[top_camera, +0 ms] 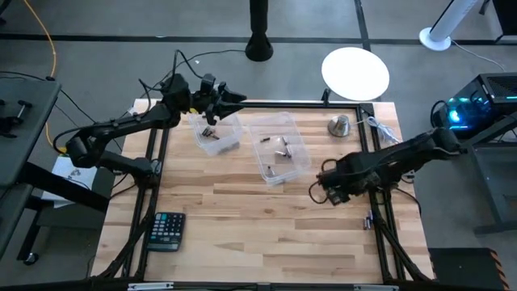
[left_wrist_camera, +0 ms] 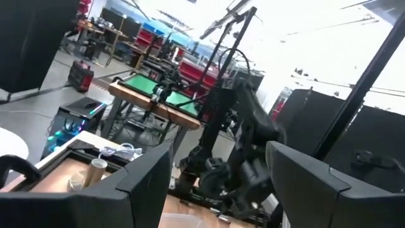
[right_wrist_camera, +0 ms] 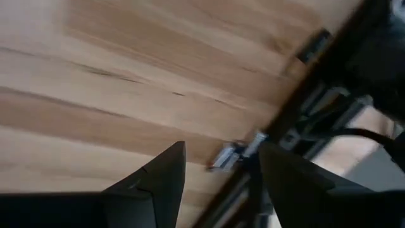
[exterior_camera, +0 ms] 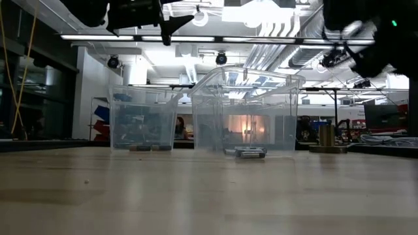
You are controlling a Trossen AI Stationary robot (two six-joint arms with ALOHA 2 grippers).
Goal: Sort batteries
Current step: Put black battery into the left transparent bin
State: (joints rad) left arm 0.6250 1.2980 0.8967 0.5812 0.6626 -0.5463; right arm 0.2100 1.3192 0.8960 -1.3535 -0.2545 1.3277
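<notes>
Batteries lie in two clear bins on my wooden table (top_camera: 242, 218): dark cells (top_camera: 211, 132) in the left bin (top_camera: 216, 133), silvery ones (top_camera: 282, 147) in the right bin (top_camera: 280, 148). My left gripper (top_camera: 236, 98) hovers spread above the left bin. My right gripper (top_camera: 321, 192), fingers (right_wrist_camera: 152, 180) apart and empty, hangs near the table's right edge.

Bright ceiling glare, blurred wrist views, soft table (exterior_camera: 196, 196) foreground.
</notes>
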